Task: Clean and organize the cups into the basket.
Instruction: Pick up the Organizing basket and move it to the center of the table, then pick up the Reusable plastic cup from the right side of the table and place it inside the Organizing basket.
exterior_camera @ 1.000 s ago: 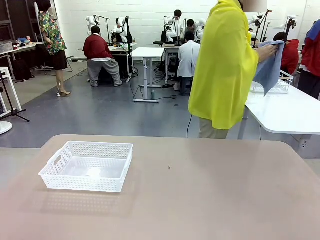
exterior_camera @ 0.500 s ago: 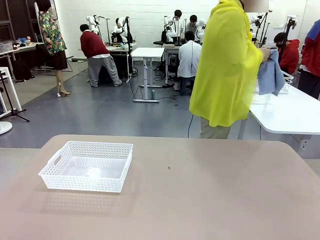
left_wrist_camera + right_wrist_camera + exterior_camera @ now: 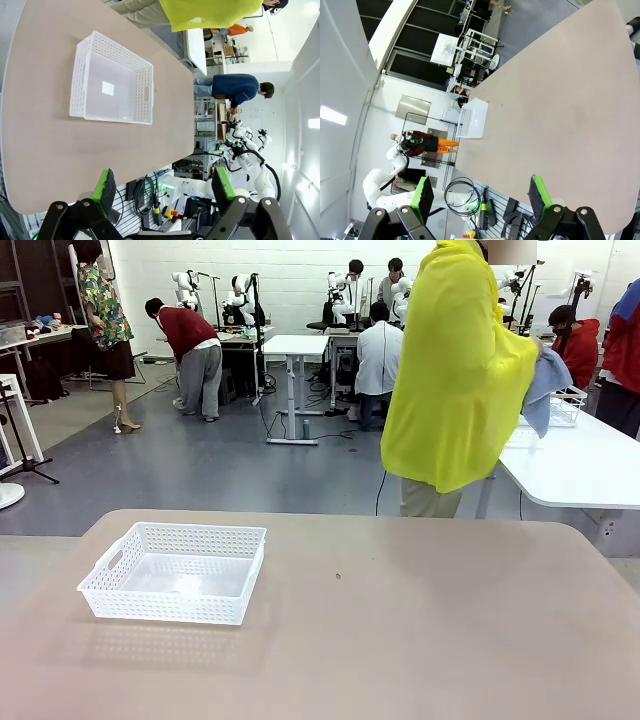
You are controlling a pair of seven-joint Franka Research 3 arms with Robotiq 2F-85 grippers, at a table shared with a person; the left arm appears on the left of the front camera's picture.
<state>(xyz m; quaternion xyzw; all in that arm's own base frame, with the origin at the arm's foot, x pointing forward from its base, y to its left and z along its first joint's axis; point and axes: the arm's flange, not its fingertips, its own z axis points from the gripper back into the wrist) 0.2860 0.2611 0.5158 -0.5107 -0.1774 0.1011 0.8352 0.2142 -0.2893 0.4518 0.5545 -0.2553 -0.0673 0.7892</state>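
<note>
The white lattice basket sits empty on the left part of the tan table. In the left wrist view the same basket lies ahead of my left gripper, whose green-padded fingers stand wide apart with nothing between them. My right gripper is open too and holds nothing; its view looks along the table toward the distant basket. The cups are out of view. A person in a yellow top stands beyond the far edge, turned toward another table.
The person holds a blue-grey cloth over a white side table at the right, where a wire-grid basket stands. A small dark speck marks the tan tabletop.
The person has drawn the blue-grey cloth in closer to the body. Neither gripper's state has changed and the basket has stayed put.
</note>
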